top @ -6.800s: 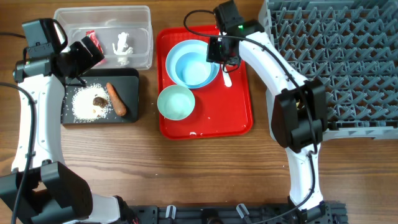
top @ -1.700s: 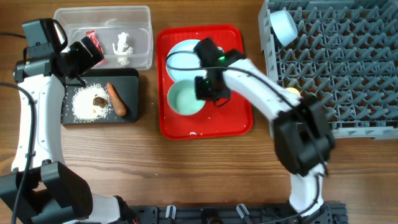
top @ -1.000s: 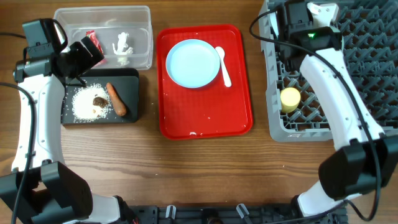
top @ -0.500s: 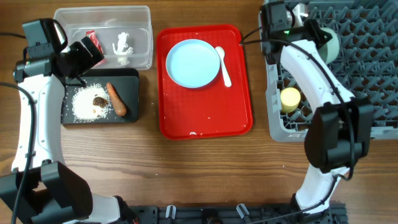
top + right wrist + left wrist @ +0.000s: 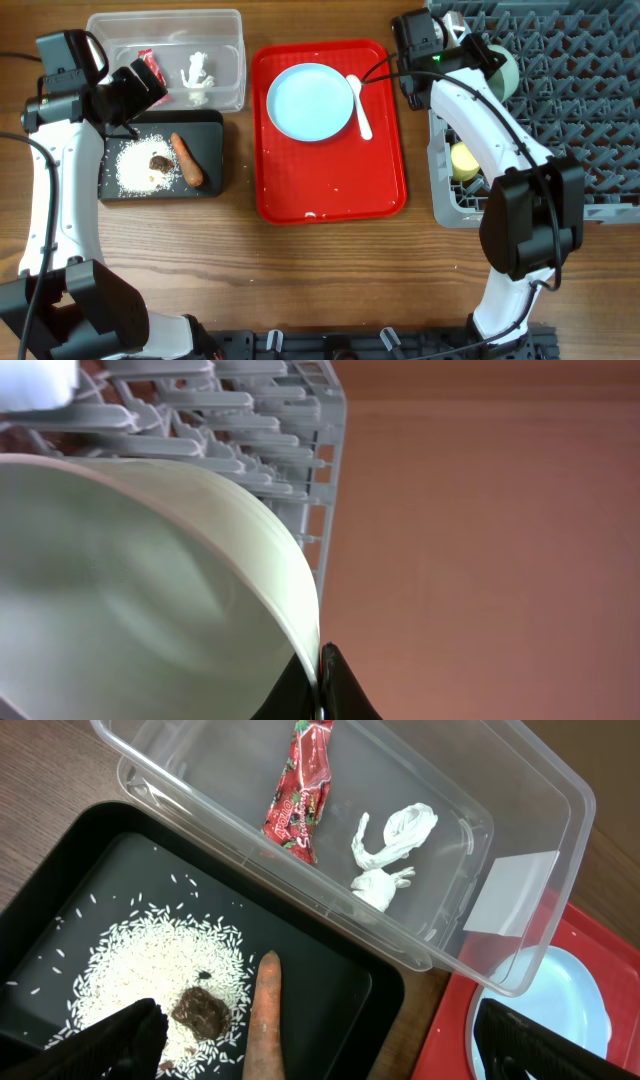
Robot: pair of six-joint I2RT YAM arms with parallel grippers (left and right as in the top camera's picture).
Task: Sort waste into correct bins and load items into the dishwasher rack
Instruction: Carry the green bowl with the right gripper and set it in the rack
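The pale-green bowl [image 5: 503, 68], 1.7 s ago left of the dishwasher rack [image 5: 560, 110], now tilts at the rack's far-left corner, its rim pinched by the right gripper [image 5: 320, 688]. The small yellow cup [image 5: 462, 160] now shows uncovered inside the rack's left edge.

Both come up white-shelled with chunky black joints, the left arm [image 5: 72, 190] down the left edge with a thin black cable [image 5: 47, 210] running along it, the right arm [image 5: 485, 115] at upper right showing a small green light [image 5: 437, 57] on its black wrist, and matte black fingers [image 5: 125, 1035] throughout.
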